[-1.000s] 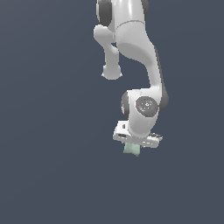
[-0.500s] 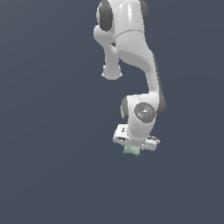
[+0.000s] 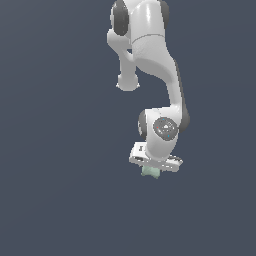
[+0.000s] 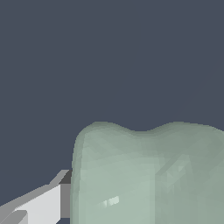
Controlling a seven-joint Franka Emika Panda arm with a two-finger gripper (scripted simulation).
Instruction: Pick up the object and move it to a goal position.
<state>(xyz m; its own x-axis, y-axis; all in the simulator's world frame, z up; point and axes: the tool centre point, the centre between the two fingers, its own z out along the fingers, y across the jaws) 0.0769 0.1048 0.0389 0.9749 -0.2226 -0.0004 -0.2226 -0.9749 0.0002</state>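
Observation:
The object is a small pale mint-green block poking out just under the white gripper in the exterior view, low and a little right of centre. The gripper is shut on it, and the hand covers most of it. In the wrist view the object looms large, with a wavy pinched edge, and one white finger presses against its side. The other finger is hidden behind the block.
The white arm reaches down from the upper edge of the exterior view to the hand. Around it lies a plain dark blue-grey ground with no other objects showing.
The hand with the object has barely moved in the exterior view, at most a touch downward. The grip looks the same.

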